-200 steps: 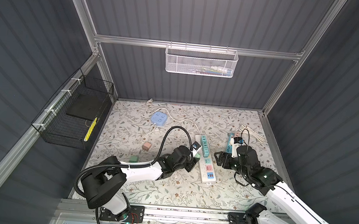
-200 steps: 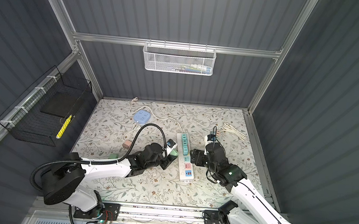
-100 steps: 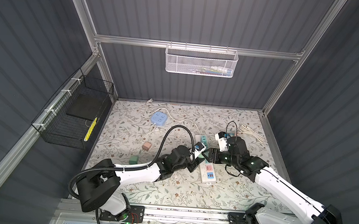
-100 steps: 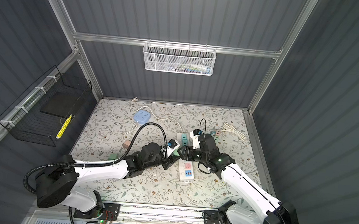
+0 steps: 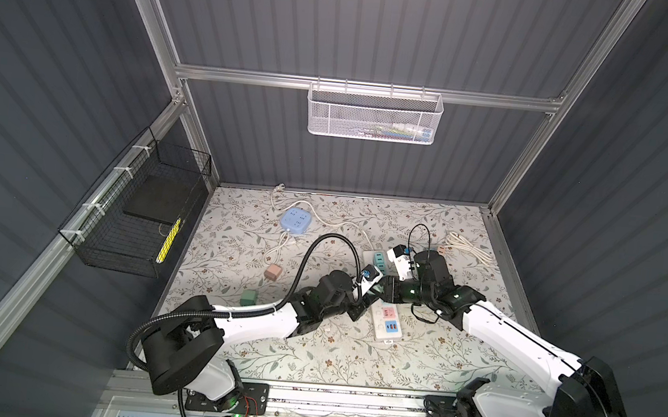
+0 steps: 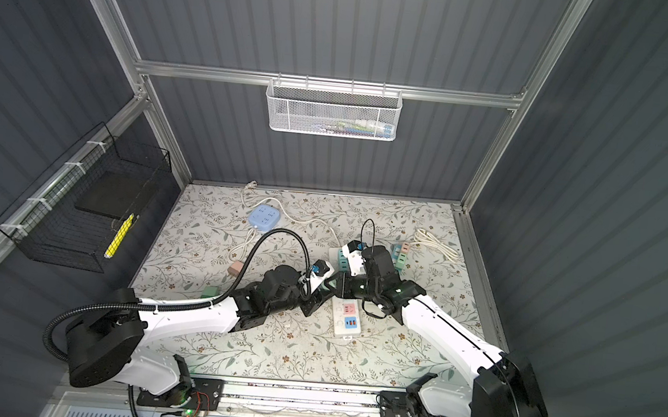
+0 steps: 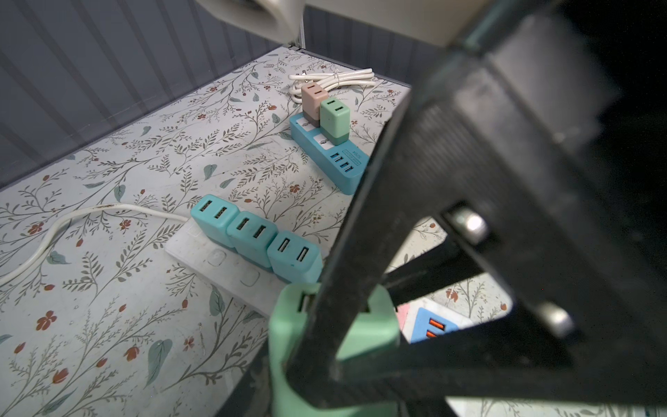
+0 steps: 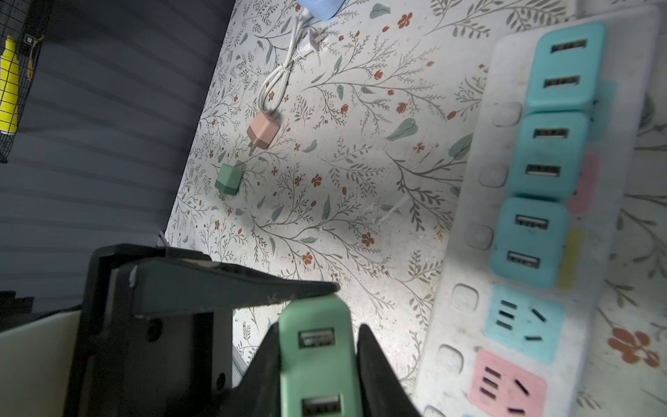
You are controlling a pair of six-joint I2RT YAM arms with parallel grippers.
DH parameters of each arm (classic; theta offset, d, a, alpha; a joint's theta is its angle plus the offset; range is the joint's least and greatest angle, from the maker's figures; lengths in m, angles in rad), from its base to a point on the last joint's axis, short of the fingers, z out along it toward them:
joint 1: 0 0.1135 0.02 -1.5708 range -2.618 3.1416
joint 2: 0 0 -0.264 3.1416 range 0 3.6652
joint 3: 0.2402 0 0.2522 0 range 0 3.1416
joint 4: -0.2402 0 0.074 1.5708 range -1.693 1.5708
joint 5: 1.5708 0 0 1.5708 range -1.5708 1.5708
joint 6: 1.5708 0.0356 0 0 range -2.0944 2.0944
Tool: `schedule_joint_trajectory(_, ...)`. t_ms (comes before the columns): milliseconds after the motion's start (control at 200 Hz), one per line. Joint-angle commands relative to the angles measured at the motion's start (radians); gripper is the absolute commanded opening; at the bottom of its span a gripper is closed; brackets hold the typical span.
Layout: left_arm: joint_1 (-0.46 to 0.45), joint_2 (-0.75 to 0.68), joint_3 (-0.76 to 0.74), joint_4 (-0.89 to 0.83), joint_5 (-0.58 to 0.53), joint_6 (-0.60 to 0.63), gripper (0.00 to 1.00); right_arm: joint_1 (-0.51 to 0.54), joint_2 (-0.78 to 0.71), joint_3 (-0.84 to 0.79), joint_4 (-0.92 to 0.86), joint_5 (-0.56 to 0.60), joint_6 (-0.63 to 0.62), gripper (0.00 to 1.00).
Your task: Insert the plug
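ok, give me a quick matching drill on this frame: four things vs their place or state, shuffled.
1 teal chargers
2 teal power strip
3 blue socket block
4 right gripper

a shut on mint-green charger
b plugged into white power strip
c near the back wall, left of centre
d carries a pink charger and a green charger

Pairs: 1-b, 2-d, 3-c, 4-a

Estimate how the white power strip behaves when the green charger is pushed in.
White power strip: rigid, flat, unlikely to tip. Nothing visibly holds it down, so pressing in the green charger may slide it. Its cord may drag slightly.
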Motion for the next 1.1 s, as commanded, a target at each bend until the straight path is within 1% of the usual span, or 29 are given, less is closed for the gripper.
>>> schedule_joint_trajectory(0, -0.009, -0.015, 0.016, 0.014, -0.015, 0.000, 0.43, -0.001, -0.005, 0.003, 0.028, 0.004, 0.034, 0.25)
schedule_joint_trajectory(45, -0.008, -0.028, 0.012, 0.004, -0.021, -0.016, 0.60, -0.001, -0.016, 0.000, 0.029, 0.029, 0.033, 0.24)
schedule_joint_trajectory(65, -0.009, -0.034, 0.011, -0.002, -0.021, -0.024, 0.66, -0.001, -0.022, -0.002, 0.028, 0.041, 0.030, 0.24)
schedule_joint_trajectory(90, -0.009, -0.048, 0.007, -0.006, -0.012, -0.032, 0.69, -0.001, -0.031, -0.003, 0.026, 0.054, 0.022, 0.24)
schedule_joint_trajectory(180, -0.008, -0.103, -0.006, -0.011, 0.046, -0.075, 0.74, -0.001, -0.087, -0.033, 0.065, 0.084, 0.008, 0.23)
schedule_joint_trajectory(190, -0.009, -0.109, -0.008, -0.012, 0.051, -0.080, 0.74, -0.001, -0.095, -0.038, 0.068, 0.115, 0.007, 0.23)
schedule_joint_trajectory(230, -0.008, -0.133, -0.012, -0.027, 0.057, -0.098, 0.75, -0.001, -0.110, -0.050, 0.074, 0.161, -0.007, 0.23)
schedule_joint_trajectory(280, -0.008, -0.168, -0.022, -0.048, 0.042, -0.114, 0.75, -0.001, -0.160, -0.054, 0.054, 0.215, -0.034, 0.23)
schedule_joint_trajectory(325, -0.008, -0.204, -0.042, -0.057, -0.001, -0.127, 0.77, -0.002, -0.177, -0.055, 0.031, 0.271, -0.055, 0.22)
schedule_joint_trajectory(365, -0.008, -0.235, -0.064, -0.057, -0.078, -0.152, 0.78, -0.001, -0.189, -0.058, 0.009, 0.320, -0.077, 0.22)
schedule_joint_trajectory(420, -0.008, -0.272, -0.093, -0.072, -0.254, -0.210, 0.83, 0.000, -0.202, -0.073, -0.005, 0.369, -0.096, 0.22)
schedule_joint_trajectory(460, -0.008, -0.292, -0.110, -0.098, -0.406, -0.266, 0.89, 0.000, -0.211, -0.091, -0.007, 0.403, -0.107, 0.22)
schedule_joint_trajectory(500, -0.008, -0.304, -0.125, -0.137, -0.568, -0.337, 0.99, 0.002, -0.218, -0.108, -0.009, 0.431, -0.109, 0.22)
schedule_joint_trajectory(525, -0.008, -0.308, -0.131, -0.170, -0.657, -0.389, 1.00, 0.003, -0.220, -0.117, -0.012, 0.452, -0.108, 0.22)
schedule_joint_trajectory(570, 0.000, -0.306, -0.134, -0.239, -0.775, -0.473, 1.00, 0.009, -0.221, -0.130, -0.017, 0.478, -0.106, 0.21)
schedule_joint_trajectory(630, 0.021, -0.290, -0.124, -0.349, -0.862, -0.594, 1.00, 0.024, -0.218, -0.143, -0.015, 0.519, -0.104, 0.21)
schedule_joint_trajectory(670, 0.047, -0.277, -0.117, -0.413, -0.874, -0.668, 1.00, 0.042, -0.210, -0.154, -0.007, 0.552, -0.106, 0.21)
schedule_joint_trajectory(715, 0.073, -0.263, -0.112, -0.457, -0.862, -0.722, 1.00, 0.062, -0.195, -0.157, -0.001, 0.588, -0.107, 0.21)
schedule_joint_trajectory(805, 0.116, -0.246, -0.116, -0.483, -0.831, -0.791, 1.00, 0.109, -0.152, -0.151, 0.011, 0.643, -0.100, 0.21)
schedule_joint_trajectory(891, 0.171, -0.265, -0.122, -0.518, -0.771, -0.903, 1.00, 0.148, -0.125, -0.163, 0.067, 0.668, -0.060, 0.20)
schedule_joint_trajectory(931, 0.186, -0.284, -0.141, -0.486, -0.744, -0.918, 1.00, 0.167, -0.090, -0.174, 0.096, 0.695, -0.045, 0.20)
schedule_joint_trajectory(1001, 0.190, -0.312, -0.185, -0.415, -0.731, -0.933, 1.00, 0.182, -0.058, -0.177, 0.112, 0.732, -0.029, 0.20)
schedule_joint_trajectory(1091, 0.193, -0.330, -0.203, -0.402, -0.727, -0.948, 1.00, 0.196, -0.028, -0.178, 0.122, 0.778, -0.023, 0.20)
